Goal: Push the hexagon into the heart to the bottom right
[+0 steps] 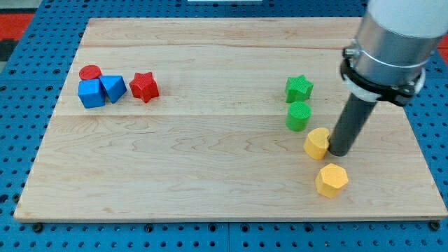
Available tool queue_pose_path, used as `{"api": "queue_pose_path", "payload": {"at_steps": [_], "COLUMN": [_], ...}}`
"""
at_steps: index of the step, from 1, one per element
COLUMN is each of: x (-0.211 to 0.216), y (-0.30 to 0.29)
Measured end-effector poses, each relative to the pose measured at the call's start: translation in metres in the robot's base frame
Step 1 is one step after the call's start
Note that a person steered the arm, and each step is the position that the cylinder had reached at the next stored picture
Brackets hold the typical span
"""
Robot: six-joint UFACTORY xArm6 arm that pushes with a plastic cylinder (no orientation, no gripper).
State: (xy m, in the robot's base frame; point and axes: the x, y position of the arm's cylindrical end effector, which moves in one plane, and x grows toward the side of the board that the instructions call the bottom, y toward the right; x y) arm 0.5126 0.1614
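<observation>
Wooden bench on a blue pegboard. Dark rod comes down from the silver arm at the view's upper right; my tip sits on the board, touching or just beside the right side of a yellow block. No grasping hand on this rig, only the rod, so there is nothing to read as apart or together.

Two yellow blocks at the view's lower right. The lower one is the yellow hexagon, lying below and slightly left of my tip, a small gap between them. The upper yellow block, beside my tip, looks rounded; likely the heart, though its outline is not clear from this angle. The two yellow blocks are near each other but not touching.

Just above the upper yellow block: a green cylinder, close to it, and a green star above that. Both stand to the left of the rod.

Far group at the view's left, well apart from the work: red cylinder, blue cube and a blue triangular block packed together, red star just to their right.

Nothing lies between the hexagon and the upper yellow block.
</observation>
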Motion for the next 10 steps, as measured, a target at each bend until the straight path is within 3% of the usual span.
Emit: {"api": "queue_pose_path", "payload": {"at_steps": [2, 3, 4, 5, 10], "x": [-0.005, 0.009, 0.039, 0.094, 0.085], "y": [-0.006, 0.028, 0.103, 0.099, -0.014]}}
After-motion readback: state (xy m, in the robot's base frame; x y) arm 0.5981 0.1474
